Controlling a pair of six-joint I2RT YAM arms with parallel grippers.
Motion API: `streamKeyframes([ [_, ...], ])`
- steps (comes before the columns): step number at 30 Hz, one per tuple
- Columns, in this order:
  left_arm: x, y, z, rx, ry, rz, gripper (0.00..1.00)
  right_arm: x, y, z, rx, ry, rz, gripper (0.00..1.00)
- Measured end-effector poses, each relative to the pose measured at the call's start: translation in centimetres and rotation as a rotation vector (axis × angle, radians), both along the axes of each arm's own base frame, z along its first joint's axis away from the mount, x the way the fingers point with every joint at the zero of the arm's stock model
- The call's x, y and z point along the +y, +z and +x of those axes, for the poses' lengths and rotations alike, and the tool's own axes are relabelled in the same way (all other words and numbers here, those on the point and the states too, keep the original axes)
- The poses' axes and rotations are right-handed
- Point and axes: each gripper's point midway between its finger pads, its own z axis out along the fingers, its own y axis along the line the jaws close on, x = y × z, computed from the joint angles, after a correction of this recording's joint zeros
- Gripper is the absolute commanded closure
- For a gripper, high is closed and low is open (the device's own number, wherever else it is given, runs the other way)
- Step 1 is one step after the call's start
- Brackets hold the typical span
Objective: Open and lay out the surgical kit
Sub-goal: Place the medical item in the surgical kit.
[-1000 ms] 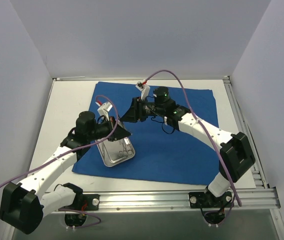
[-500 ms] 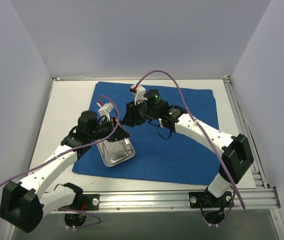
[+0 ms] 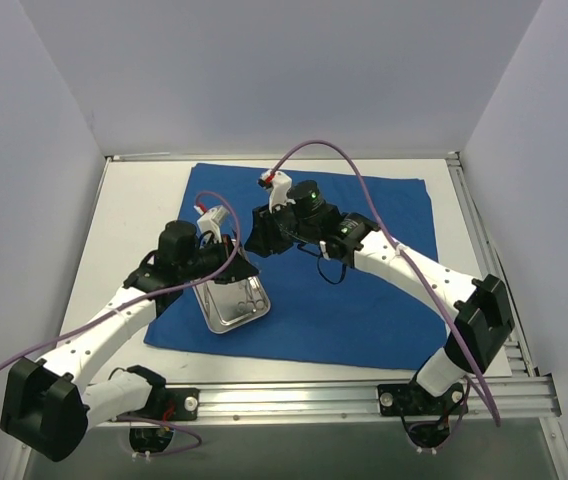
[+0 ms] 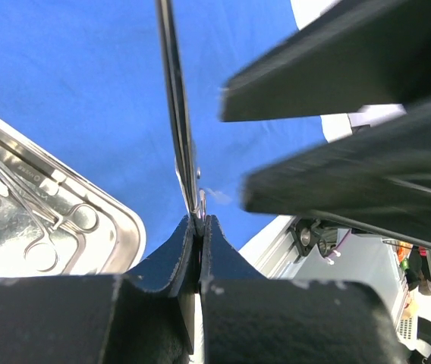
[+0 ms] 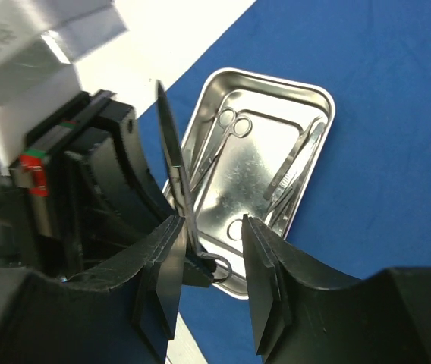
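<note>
The royal-blue cloth lies spread flat, and the steel tray stands on its left part. My left gripper is shut on a thin metal scissor-like instrument and holds it upright above the tray. In the right wrist view the same instrument shows its ring handle between the fingers of my right gripper. That gripper is open; its right pad stands clear of the ring. More instruments, scissors and forceps among them, lie in the tray.
Bare white table shows to the left of the cloth. Metal rails run along the right side and the near edge. The two grippers meet almost tip to tip above the tray's far end.
My right gripper has turned beside the left gripper and now straddles the held instrument's handle, its jaws slightly narrower. The left gripper has hardly moved.
</note>
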Motion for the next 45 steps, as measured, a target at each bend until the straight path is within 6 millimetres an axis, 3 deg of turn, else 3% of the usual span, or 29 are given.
streamKeyframes([
  [15, -0.2, -0.5, 0.0, 0.019, -0.010, 0.002, 0.98, 1.3, 1.9, -0.5, -0.030, 0.043, 0.034, 0.64],
  [22, -0.5, -0.1, -0.2, 0.013, -0.027, -0.015, 0.98, 2.0, 0.1, -0.2, -0.001, 0.062, 0.013, 0.65],
  [24, -0.5, 0.0, -0.2, 0.013, -0.031, -0.019, 0.98, 2.2, -0.5, -0.2, 0.009, 0.067, 0.004, 0.69],
  [27, -0.5, -0.1, -0.2, 0.016, -0.030, -0.019, 0.97, 2.5, -0.9, -0.2, 0.019, 0.080, 0.005, 0.92],
  [28, -0.5, -0.1, -0.2, 0.018, -0.029, -0.019, 0.91, 2.5, -0.8, -0.2, 0.015, 0.079, 0.004, 1.00],
  [29, -0.5, -0.1, -0.2, 0.018, -0.030, -0.019, 0.65, 2.6, -0.8, -0.2, 0.011, 0.079, 0.000, 1.00],
  [30, -0.5, -0.1, -0.2, 0.014, -0.029, -0.018, 0.56, 2.5, -0.8, -0.2, 0.009, 0.079, -0.003, 1.00],
  [32, -0.5, -0.1, -0.1, 0.013, -0.025, -0.015, 0.45, 2.4, -0.7, 0.2, 0.001, 0.058, -0.014, 1.00],
  [34, -0.2, 0.0, 0.3, 0.005, -0.002, -0.006, 0.44, 2.0, -0.9, 0.7, -0.007, 0.038, -0.036, 1.00],
  [36, 0.4, 0.0, 0.7, 0.000, 0.031, 0.011, 0.38, 1.5, -1.1, 1.6, -0.022, 0.012, -0.060, 1.00],
  [37, 0.8, 0.1, 1.0, -0.008, 0.053, 0.020, 0.18, 0.9, -1.4, 2.2, -0.024, -0.003, -0.073, 1.00],
  [40, 2.7, 0.5, 1.9, -0.023, 0.140, 0.062, 0.14, -2.2, -2.3, 5.1, -0.028, -0.078, -0.125, 1.00],
  [45, 5.7, 2.1, 3.4, -0.057, 0.244, 0.152, 0.14, -10.7, -4.7, 13.2, -0.049, -0.276, -0.318, 1.00],
])
